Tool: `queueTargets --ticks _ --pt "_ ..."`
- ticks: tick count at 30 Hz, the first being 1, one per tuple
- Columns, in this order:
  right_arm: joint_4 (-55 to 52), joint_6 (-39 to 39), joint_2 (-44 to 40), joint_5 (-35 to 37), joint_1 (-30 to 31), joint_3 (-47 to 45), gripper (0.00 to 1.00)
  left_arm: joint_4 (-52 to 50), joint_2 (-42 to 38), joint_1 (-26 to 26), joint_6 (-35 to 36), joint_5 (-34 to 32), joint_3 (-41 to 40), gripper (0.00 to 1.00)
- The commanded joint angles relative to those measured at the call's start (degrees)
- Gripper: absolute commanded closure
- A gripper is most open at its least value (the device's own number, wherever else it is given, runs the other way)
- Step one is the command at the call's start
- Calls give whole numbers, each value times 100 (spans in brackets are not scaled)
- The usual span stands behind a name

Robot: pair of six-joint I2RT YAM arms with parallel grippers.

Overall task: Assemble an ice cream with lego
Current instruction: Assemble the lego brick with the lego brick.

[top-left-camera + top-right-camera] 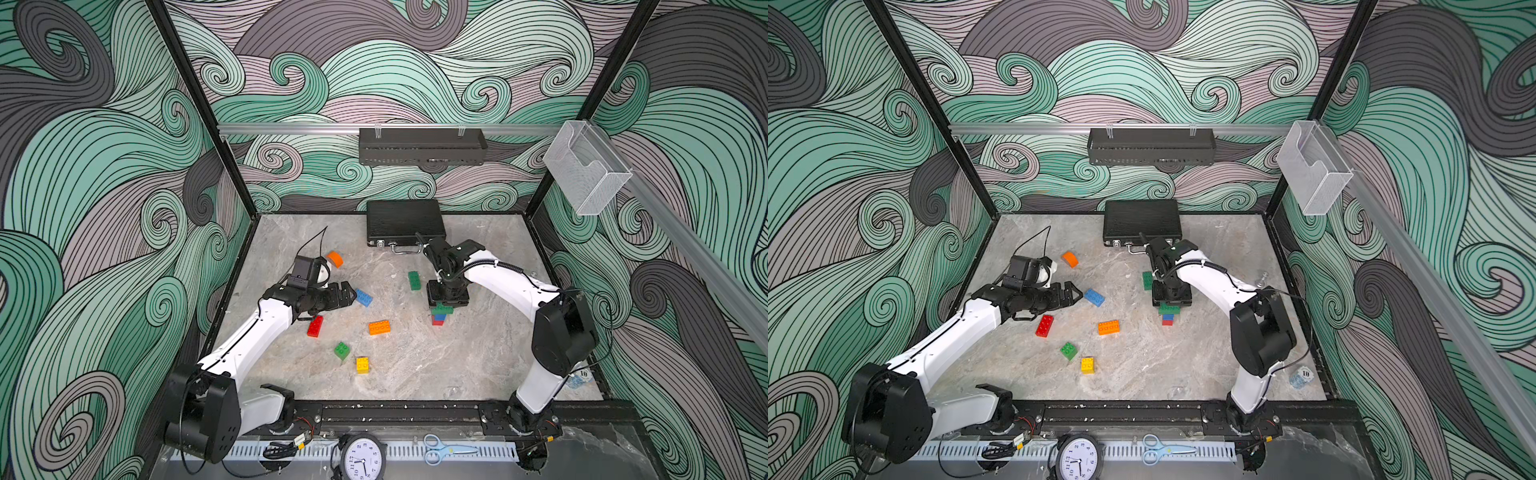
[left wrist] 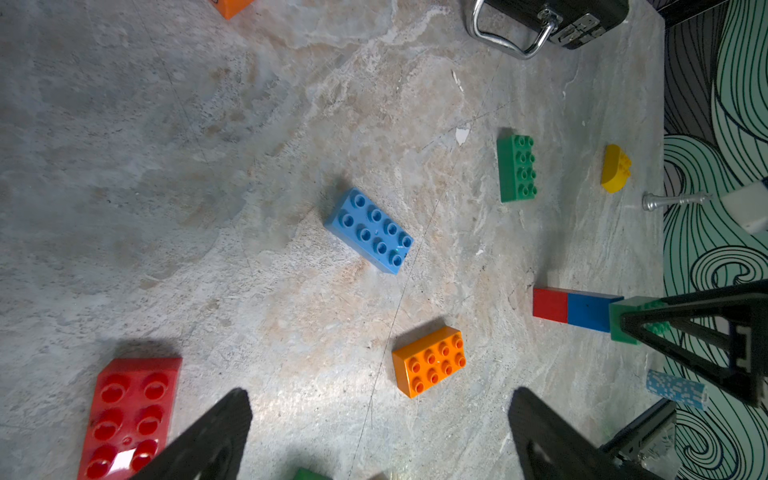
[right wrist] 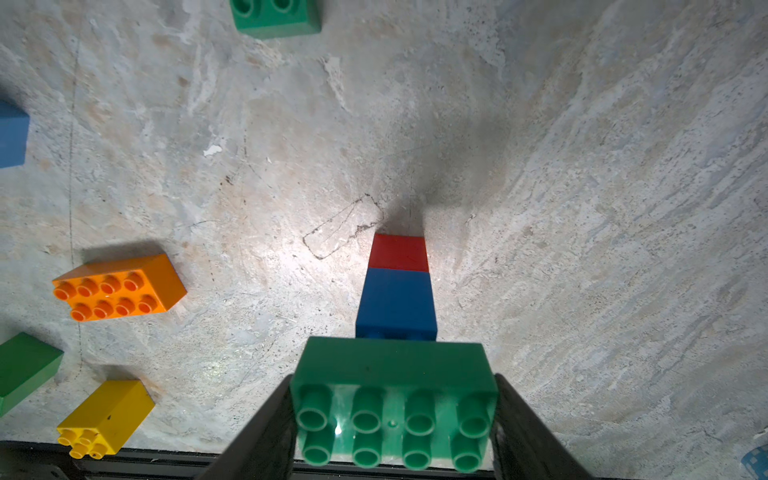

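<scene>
The green oblong brick (image 3: pixel 395 365) lies across the top of a blue square brick (image 3: pixel 397 303), which stands on a red square brick (image 3: pixel 399 251). The stack is upright on the table (image 1: pixel 457 365), on the right arm's side. I read this as the seating step for the third layer of the ice cream. The right gripper (image 3: pixel 394 419) is clamped on the green brick's two short ends from above. A thin strip of blue studs seems to show under it (I can't tell whether it is fully home), so I judge the next move calls for a straight push down before letting go. The left gripper (image 2: pixel 380 405) hangs spread wide and empty near the loose blue oblong brick (image 2: pixel 369 230), touching nothing.
</scene>
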Motion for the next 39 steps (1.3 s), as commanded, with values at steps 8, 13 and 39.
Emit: queueTargets --ticks 8,13,39 --pt "136 -63 162 152 51 -262 38 -22 -129 -24 1 21 -47 3" --pt "398 -359 196 11 74 -576 39 -42 -149 -20 10 11 -58 3" --pt "494 -769 307 -46 120 -1302 40 -158 -305 -25 25 -60 -73 3"
